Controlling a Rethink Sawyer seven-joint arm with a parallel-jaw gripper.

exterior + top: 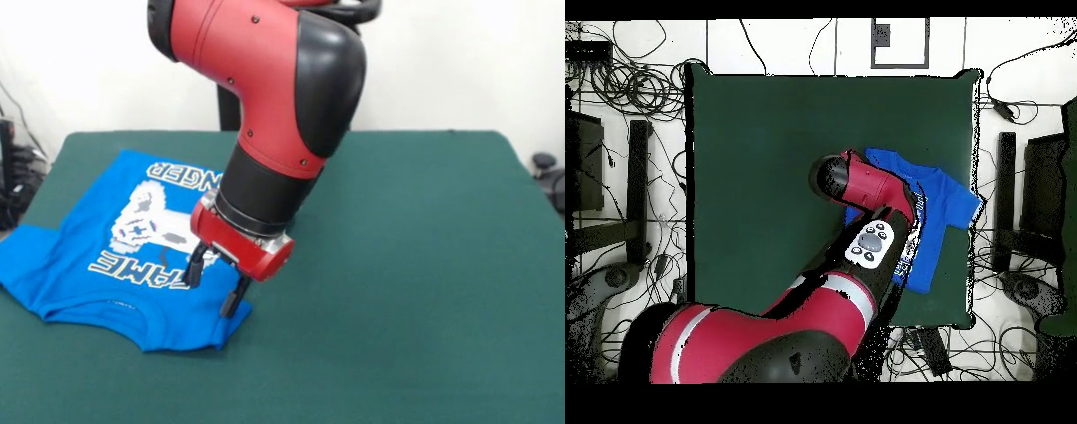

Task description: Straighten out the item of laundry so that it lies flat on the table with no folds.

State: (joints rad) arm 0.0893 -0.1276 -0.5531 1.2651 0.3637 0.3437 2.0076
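The blue T-shirt [79,265] lies print side up at the left of the green table [397,265], its neckline towards the near edge. One sleeve reaches the table's left edge. The fabric near the collar and the near right sleeve is rumpled. My gripper [214,283] points down at the shirt's near right part. It is open and holds nothing; one finger is over the print, the other at the shirt's right edge, at or just above the fabric. In the overhead view the shirt [943,205] lies by the table's [765,150] right edge, and my arm hides the gripper.
My arm's wide red and black body [282,97] hangs over the shirt's right half. Cables and stands [625,90] lie on the floor around the table. Dark equipment [552,177] stands off the table's right side.
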